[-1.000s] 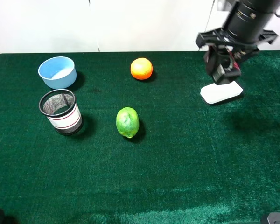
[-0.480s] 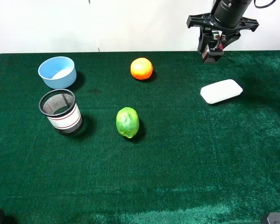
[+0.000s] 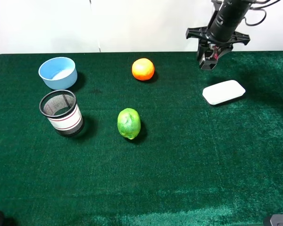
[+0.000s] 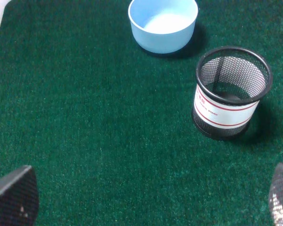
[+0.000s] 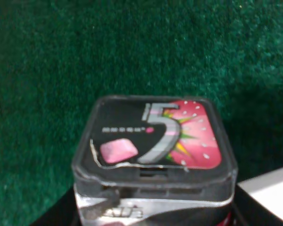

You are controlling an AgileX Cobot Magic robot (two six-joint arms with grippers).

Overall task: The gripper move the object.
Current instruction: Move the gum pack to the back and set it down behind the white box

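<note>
- Left pincer (image 4: 146, 200): spread wide, nothing between the fingers; only the two mesh-textured fingertips (image 4: 13, 197) show at the edges of its wrist view, over bare green table (image 3: 188, 174).
- Lime (image 3: 129, 123): lying on the table near the middle, touching nothing.
- Mesh cup (image 3: 61, 112): upright on the left, black wire with a white band and red stripes; looks empty in the left wrist view.
- White case (image 3: 223, 92): flat and rounded, lying on the right side, well apart from the lime.
- Blue bowl (image 3: 58, 72): just behind the mesh cup, close to it but not touching, opening up.
- Orange (image 3: 143, 69): farther back, centre of the table.
- Right pincer (image 3: 209, 60): at the back, right of centre, pointing down, clamped on the black box (image 5: 155, 136).
- Black box: gripped at both sides, printed face (a big "5" on a red splash, pink square) turned to the right wrist camera. It looks lifted off the table, beyond the white case and to the right of the orange.
</note>
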